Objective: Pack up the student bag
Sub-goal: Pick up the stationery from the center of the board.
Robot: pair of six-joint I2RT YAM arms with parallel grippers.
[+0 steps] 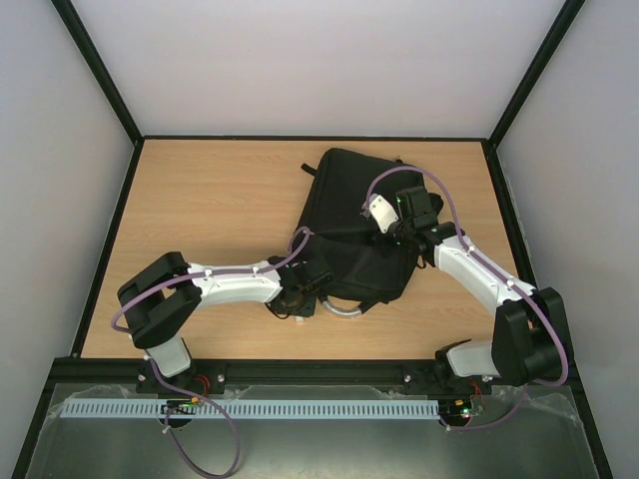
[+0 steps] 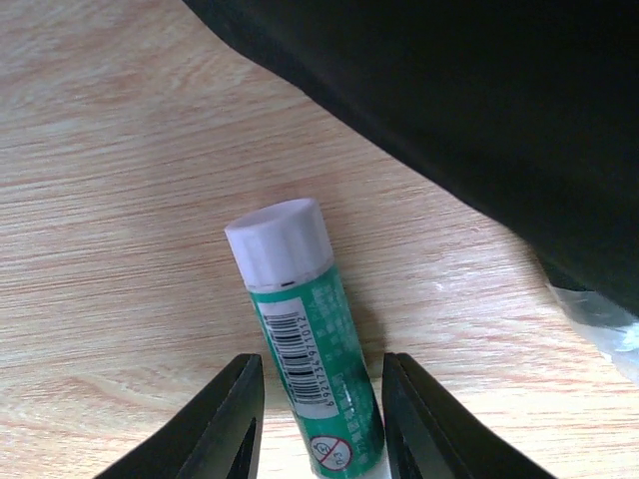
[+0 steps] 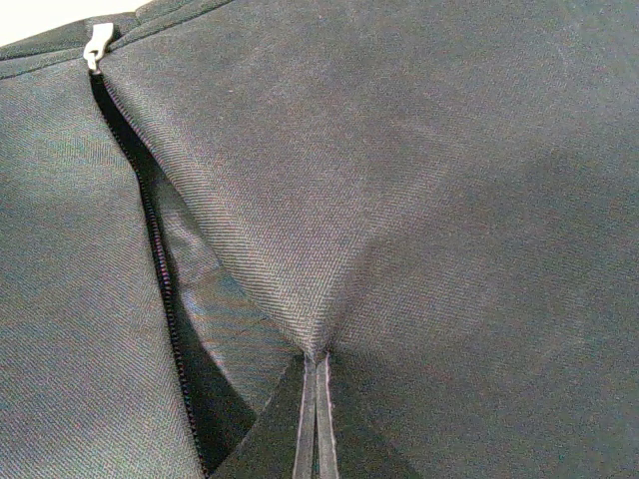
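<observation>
Limp cloth of the student bag [image 3: 419, 180] is pinched tight by the right gripper [image 3: 315, 399]. A light, stiff glue stick [image 2: 300, 319] is straddled, ungrasped, by the left gripper [image 2: 319, 419].

Black fabric student bag [image 1: 364, 225], lying flat at the table's middle-right, zip partly open

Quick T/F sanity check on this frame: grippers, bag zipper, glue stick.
1. The right gripper pinches fabric of the bag. True.
2. The zipper is fully closed. False: it gapes open beside the pinch.
3. The glue stick sits between the fingers of the left gripper. True.
4. The stick's cap is off. False: the white cap is on.
5. The glue stick is inside the bag. False: it is out on the table.
</observation>
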